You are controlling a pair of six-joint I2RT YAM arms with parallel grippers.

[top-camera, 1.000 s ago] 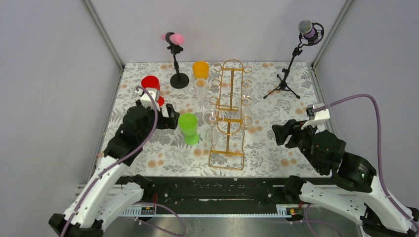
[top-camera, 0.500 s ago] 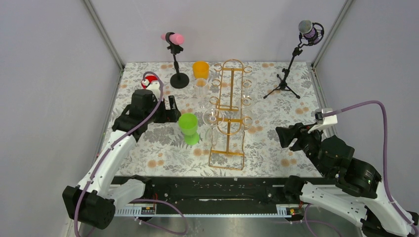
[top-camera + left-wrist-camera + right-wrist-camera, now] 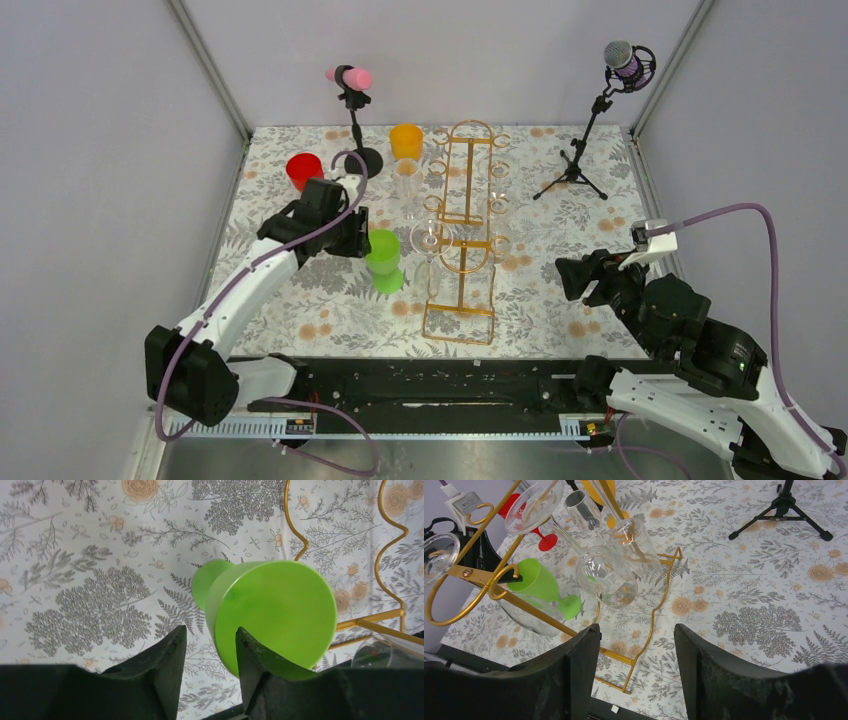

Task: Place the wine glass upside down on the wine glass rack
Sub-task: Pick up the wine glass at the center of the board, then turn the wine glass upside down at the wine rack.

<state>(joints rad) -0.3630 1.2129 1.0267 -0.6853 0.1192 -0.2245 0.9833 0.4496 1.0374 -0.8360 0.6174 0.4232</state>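
A green wine glass (image 3: 381,252) stands upright on the flowered cloth, just left of the gold wine glass rack (image 3: 461,290). My left gripper (image 3: 357,238) sits at the glass's left side. In the left wrist view the gripper (image 3: 210,628) is open by a narrow gap. The edge of the green bowl (image 3: 270,610) lies between the jaws against the right finger (image 3: 250,655); the left finger stands clear of it. My right gripper (image 3: 588,275) hovers right of the rack, open and empty (image 3: 636,627), facing the rack (image 3: 466,572) and green glass (image 3: 536,582).
The rack's second gold upright (image 3: 470,170) stands farther back. Clear glasses (image 3: 428,237) hang on the rack. A red glass (image 3: 304,170) and an orange glass (image 3: 406,140) stand at the back left, beside a pink microphone stand (image 3: 362,160). Another microphone tripod (image 3: 575,175) stands back right.
My left arm has swung right from beside the red glass to the green glass, and its jaws have narrowed. The right arm has shifted only slightly.
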